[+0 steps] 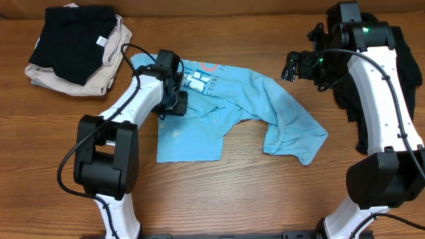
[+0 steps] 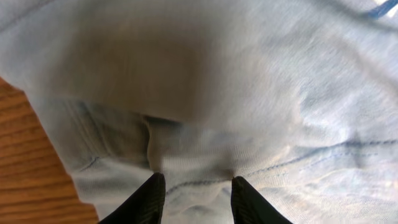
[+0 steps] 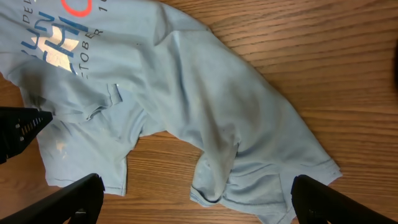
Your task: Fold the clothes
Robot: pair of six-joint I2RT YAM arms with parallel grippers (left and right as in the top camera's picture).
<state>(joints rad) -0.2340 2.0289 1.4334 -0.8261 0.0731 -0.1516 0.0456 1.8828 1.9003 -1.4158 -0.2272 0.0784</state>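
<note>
Lab (seemingly): wood table [image 1: 232, 192], left arm [image 1: 126, 106], right arm [image 1: 378, 79].

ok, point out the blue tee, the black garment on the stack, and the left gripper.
blue tee [image 1: 272, 103]: overhead, mid-body cloth.
black garment [image 1: 66, 43]: overhead, its centre.
left gripper [image 2: 194, 196]: left wrist, midway between the fingertips.
</note>
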